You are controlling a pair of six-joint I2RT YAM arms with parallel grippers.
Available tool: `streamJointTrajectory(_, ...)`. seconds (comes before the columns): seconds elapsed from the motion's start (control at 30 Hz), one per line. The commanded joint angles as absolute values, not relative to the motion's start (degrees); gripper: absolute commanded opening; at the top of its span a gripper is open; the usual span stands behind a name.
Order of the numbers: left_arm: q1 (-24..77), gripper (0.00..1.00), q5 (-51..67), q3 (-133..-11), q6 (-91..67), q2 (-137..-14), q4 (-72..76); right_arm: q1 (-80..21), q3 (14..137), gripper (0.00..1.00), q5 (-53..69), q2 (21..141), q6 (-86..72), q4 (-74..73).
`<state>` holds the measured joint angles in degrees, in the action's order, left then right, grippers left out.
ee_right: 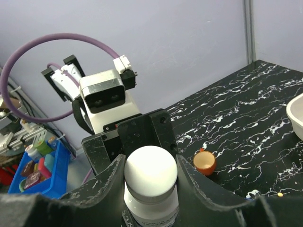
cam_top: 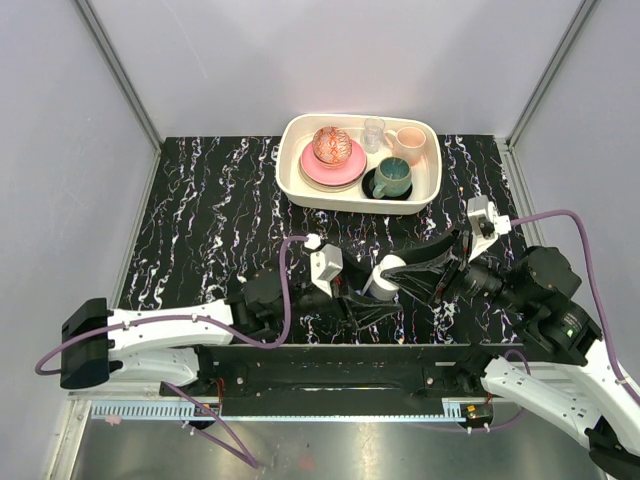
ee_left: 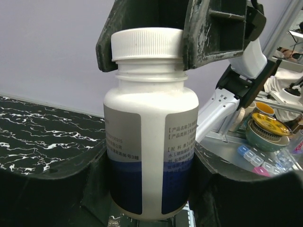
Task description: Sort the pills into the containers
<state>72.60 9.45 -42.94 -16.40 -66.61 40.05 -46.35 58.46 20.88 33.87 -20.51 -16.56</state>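
A white pill bottle (cam_top: 386,277) with a blue and grey label is held in the air between my two arms. My left gripper (ee_left: 151,189) is shut on its lower body (ee_left: 151,137), one finger on each side. From above, my right gripper (ee_right: 150,177) is shut on the white screw cap (ee_right: 150,171); its fingers (ee_left: 208,33) clamp the cap in the left wrist view. The small orange cup (ee_right: 204,162) sits open and empty on the table away from the bottle. A blue translucent pill box (ee_left: 253,158) shows past my left gripper's right finger. One pale pill-like speck (ee_right: 280,194) lies on the marble.
A white tray (cam_top: 300,185) at the back holds a pink plate (cam_top: 333,168), a glass (cam_top: 374,132), a pink cup (cam_top: 408,140) and a teal mug (cam_top: 392,177). Its rim (ee_right: 296,113) shows in the right wrist view. A blue bin (ee_right: 42,168) stands off the table.
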Motion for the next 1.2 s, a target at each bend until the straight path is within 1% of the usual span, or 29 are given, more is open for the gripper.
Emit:
streamJointTrajectory(0.0,71.81,0.0,8.08,-44.03,-15.21,-63.46,45.0,-47.2,58.53,0.06,34.62,34.89,-19.6,-20.83)
streamJointTrajectory(0.27,71.81,0.0,9.66,-41.84,-15.03,-60.47,45.87,-47.2,58.89,0.06,38.66,34.46,-16.97,-23.11)
streamJointTrajectory(0.63,71.81,0.0,13.0,-40.6,-16.87,-61.61,51.67,-47.2,57.31,0.06,41.31,31.91,-12.48,-22.94)
streamJointTrajectory(0.87,71.81,0.0,14.94,-41.13,-17.31,-62.31,52.56,-47.2,56.43,0.06,44.21,30.85,-10.99,-22.85)
streamJointTrajectory(1.0,71.81,0.0,14.15,-41.57,-17.14,-62.93,52.38,-47.2,55.81,0.05,42.28,31.9,-13.17,-22.59)
streamJointTrajectory(1.17,71.72,0.0,10.55,-42.1,-16.7,-63.54,52.29,-47.2,54.67,0.03,36.22,33.13,-15.55,-22.5)
